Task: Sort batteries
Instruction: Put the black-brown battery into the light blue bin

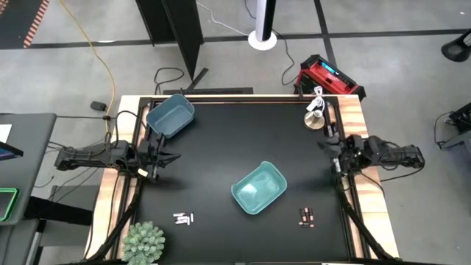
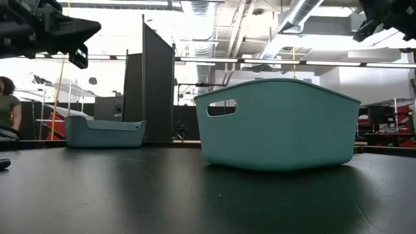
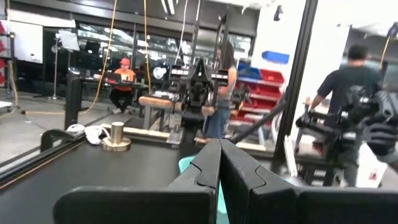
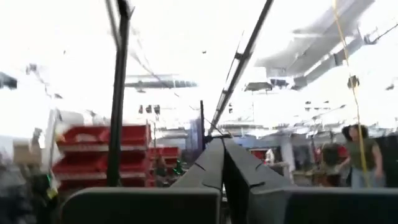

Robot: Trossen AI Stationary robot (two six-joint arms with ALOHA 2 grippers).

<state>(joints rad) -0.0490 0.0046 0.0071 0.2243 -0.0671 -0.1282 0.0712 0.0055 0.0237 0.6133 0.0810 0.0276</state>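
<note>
A few white batteries (image 1: pixel 183 218) lie flat on the black table near its near-left part. A few dark batteries with reddish marks (image 1: pixel 306 216) lie near the near-right part. A teal bin (image 1: pixel 259 188) stands between them, large in the low view (image 2: pixel 279 123). A second blue bin (image 1: pixel 170 115) sits at the far-left corner, also in the low view (image 2: pixel 104 132). My left gripper (image 1: pixel 174 157) (image 3: pixel 220 163) hovers shut above the table's left edge. My right gripper (image 1: pixel 322 145) (image 4: pixel 222 163) hovers shut above the right edge. Neither touches anything.
A small plant (image 1: pixel 144 241) stands at the near-left corner. A brass-coloured metal base with a white object (image 1: pixel 316 116) sits at the far-right corner. People show in the room beyond the table (image 3: pixel 351 87). Bare black table (image 1: pixel 235 140) lies between the arms.
</note>
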